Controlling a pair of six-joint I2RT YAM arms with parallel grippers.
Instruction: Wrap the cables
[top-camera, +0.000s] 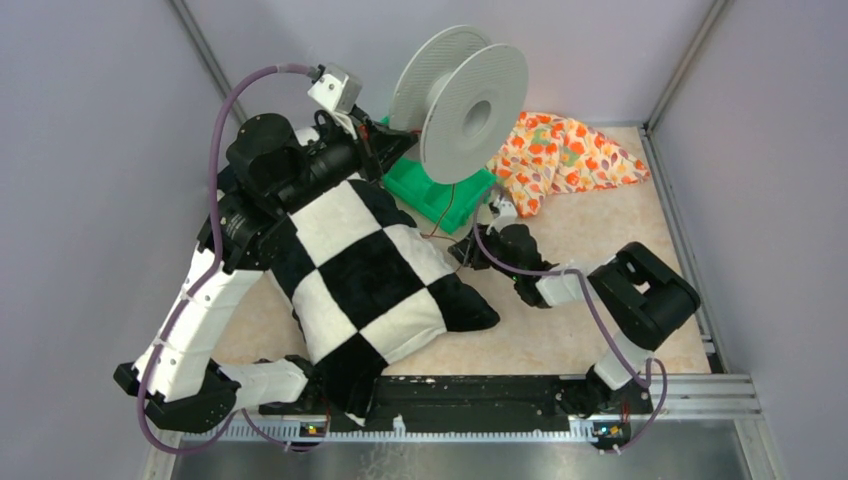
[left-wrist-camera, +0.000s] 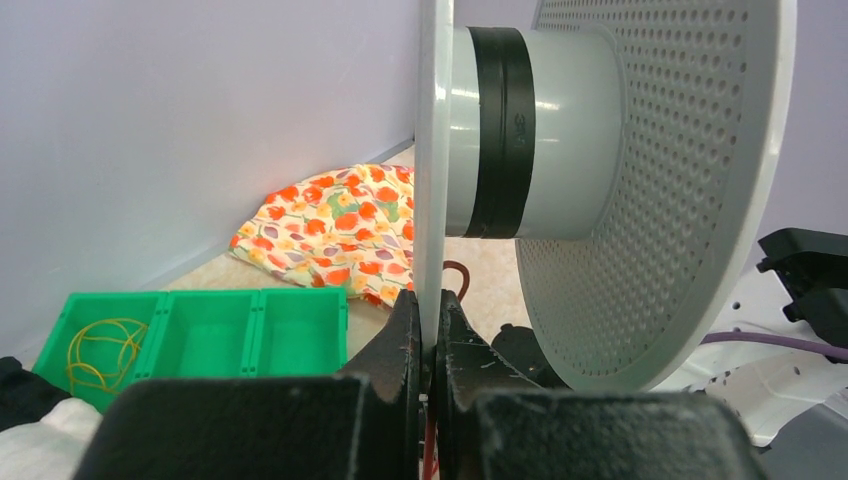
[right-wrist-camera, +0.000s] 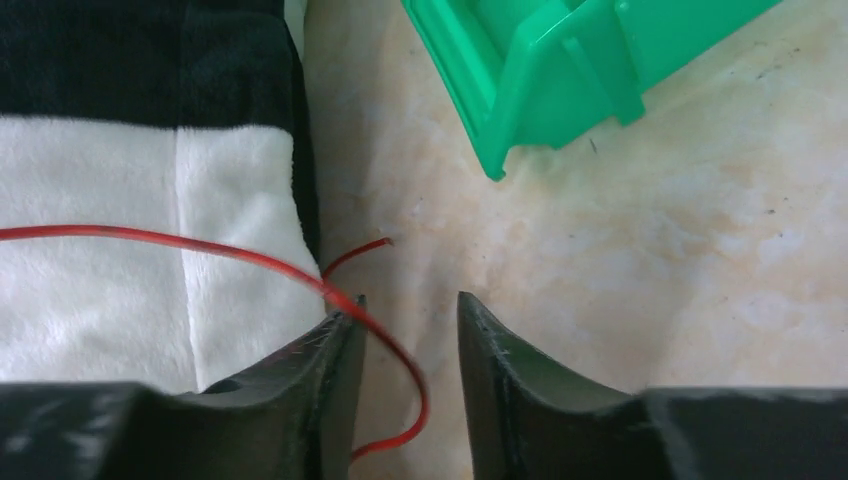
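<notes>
Right jaws parted astride cable (right-wrist-camera: 130, 233); left perhaps pinching

bright, even diffuse light; soft shadow under the black-and-white checkered plush cushion (top-camera: 370, 270); black fingers (right-wrist-camera: 320, 400) of the right gripper (right-wrist-camera: 408, 320) slightly blurred near the lens.

Spool (top-camera: 470, 110), green bin (top-camera: 440, 190) block far; cushion (top-camera: 370, 270) crowds L; table (top-camera: 590, 225) free R of right claw (right-wrist-camera: 410, 305).

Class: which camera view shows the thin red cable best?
Right wrist: the cable crosses the cushion and curls into the open right gripper. Top view shows only faint strands; left wrist, a short loop by the spool.
</notes>
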